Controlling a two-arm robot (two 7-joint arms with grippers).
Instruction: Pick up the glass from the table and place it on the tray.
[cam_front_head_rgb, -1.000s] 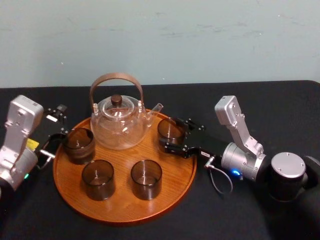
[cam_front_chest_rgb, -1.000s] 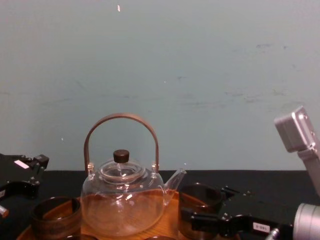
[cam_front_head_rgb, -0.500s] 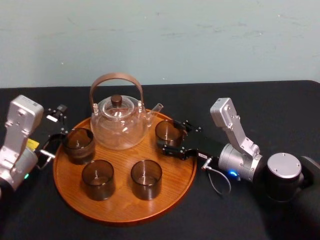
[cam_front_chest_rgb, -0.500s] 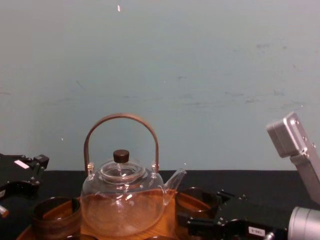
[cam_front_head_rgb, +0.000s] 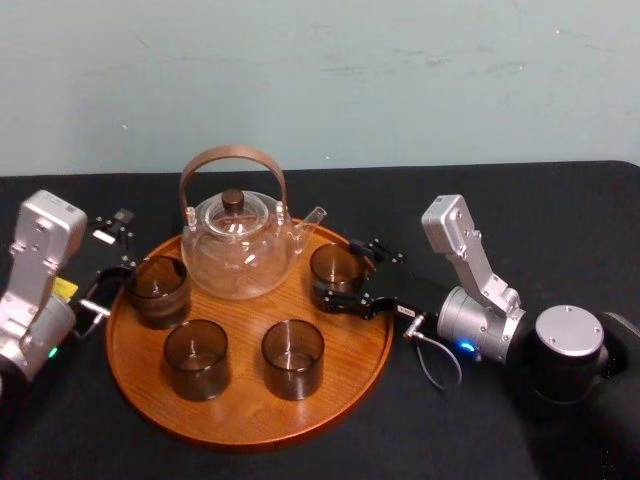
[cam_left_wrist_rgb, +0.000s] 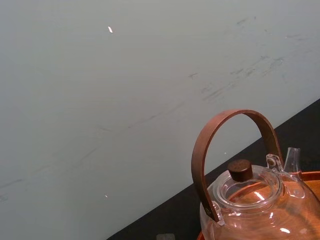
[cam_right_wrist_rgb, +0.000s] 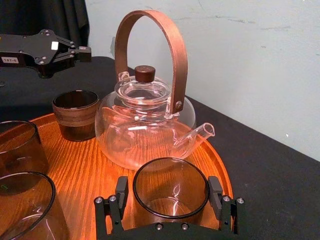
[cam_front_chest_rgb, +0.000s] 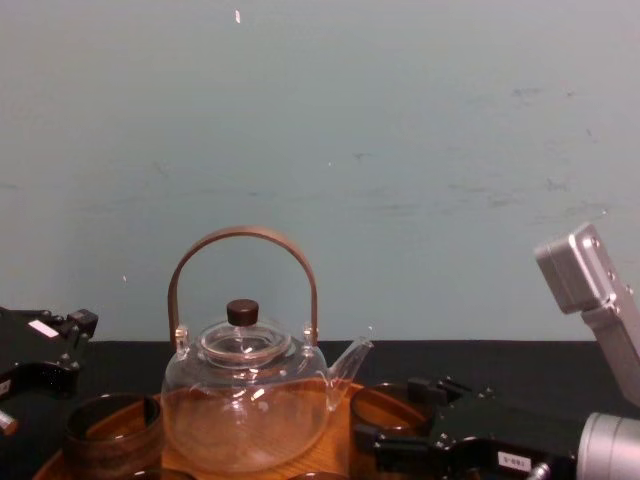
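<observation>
On tray, toward its right side and just beside teapot spout: glass, upright, base apparently down on the wood. Bracketed on both sides by right gripper, reaching in low across table from the right, probably so as to stay clear of the spout and tall handle. Jaws are open and have let go of it. Judged nearly done: wants only a straight pull-back, minding the spout. Farther out, three more glasses on the same tray, spaced well apart, presumably to leave room round each. Just off the tray's left rim, left gripper, idle, jaws shut and grasping nothing. Small white labels on both grippers, digits too small to read surely. No brand visible on glass or teapot.
</observation>
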